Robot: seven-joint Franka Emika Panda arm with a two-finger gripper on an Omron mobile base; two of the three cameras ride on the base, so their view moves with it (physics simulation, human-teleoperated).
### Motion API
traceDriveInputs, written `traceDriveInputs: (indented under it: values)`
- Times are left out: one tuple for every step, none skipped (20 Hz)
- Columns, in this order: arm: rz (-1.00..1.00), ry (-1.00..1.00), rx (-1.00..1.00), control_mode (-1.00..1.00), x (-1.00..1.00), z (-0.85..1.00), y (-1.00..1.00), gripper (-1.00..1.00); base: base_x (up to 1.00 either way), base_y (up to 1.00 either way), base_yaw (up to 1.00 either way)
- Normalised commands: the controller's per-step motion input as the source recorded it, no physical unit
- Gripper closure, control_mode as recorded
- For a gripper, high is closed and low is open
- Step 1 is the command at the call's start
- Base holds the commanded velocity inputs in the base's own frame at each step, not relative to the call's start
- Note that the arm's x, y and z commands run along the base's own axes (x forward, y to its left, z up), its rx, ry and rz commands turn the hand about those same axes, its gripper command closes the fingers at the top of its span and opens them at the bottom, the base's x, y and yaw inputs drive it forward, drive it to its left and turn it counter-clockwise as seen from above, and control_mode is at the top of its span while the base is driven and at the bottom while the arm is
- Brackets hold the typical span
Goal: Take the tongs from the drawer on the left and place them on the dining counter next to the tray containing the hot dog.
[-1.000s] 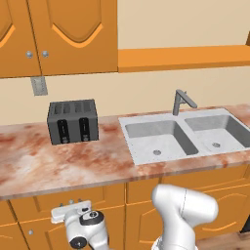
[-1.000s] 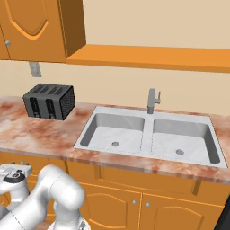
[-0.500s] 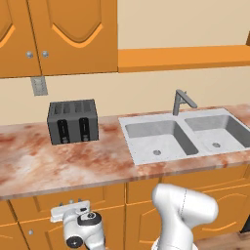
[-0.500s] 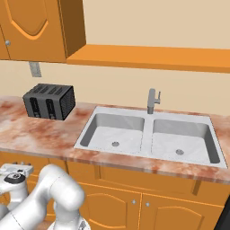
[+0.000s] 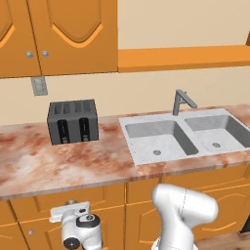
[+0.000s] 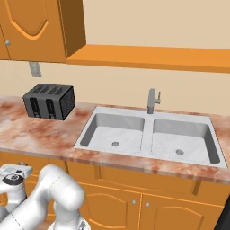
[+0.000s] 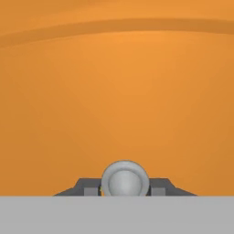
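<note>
Fingers (image 7: 91, 188) pinching the small round silver knob (image 7: 124, 178) on the orange drawer (image 7: 117, 91) front, below the bench (image 5: 63, 163) left of the sink (image 5: 161, 139), so pull straight back, keeping the knob centred, with the tongs presumably inside.

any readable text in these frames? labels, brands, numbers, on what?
None: no word, brand, number or sign reads in any view.
Toaster: dark plain faces, no marking.
Wall outlet plate: blank grey.
Drawer front and its knob: plain orange panel, plain silver knob between the gripper fingertips.
Sink and faucet: unmarked.
</note>
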Motion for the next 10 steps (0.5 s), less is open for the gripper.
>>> traceDriveInputs:
  values:
    - [0.00, 0.00, 0.00, -1.00, 0.00, 0.00, 0.00, 1.00, 0.00, 0.00, 0.00]
    - [0.00, 0.00, 0.00, -1.00, 0.00, 0.00, 0.00, 1.00, 0.00, 0.00, 0.00]
    - [0.00, 0.00, 0.00, -1.00, -0.13, 0.00, 0.00, 1.00, 0.00, 0.00, 0.00]
    - [0.00, 0.01, 0.00, -1.00, -0.33, 0.00, 0.00, 1.00, 0.00, 0.00, 0.00]
    - [0.00, 0.01, 0.00, -1.00, -0.58, 0.00, 0.00, 1.00, 0.00, 0.00, 0.00]
    - [0.00, 0.02, 0.00, -1.00, -0.71, 0.00, 0.00, 1.00, 0.00, 0.00, 0.00]
    - [0.00, 0.03, 0.00, -1.00, -0.76, 0.00, 0.02, 1.00, 0.00, 0.00, 0.00]
    - [0.00, 0.04, 0.00, -1.00, -0.79, -0.01, 0.02, 1.00, 0.00, 0.00, 0.00]
    - [0.00, 0.04, 0.00, -1.00, -0.83, -0.01, 0.01, 1.00, 0.00, 0.00, 0.00]
    - [0.00, 0.04, 0.00, -1.00, -0.80, -0.03, 0.02, 1.00, 0.00, 0.00, 0.00]
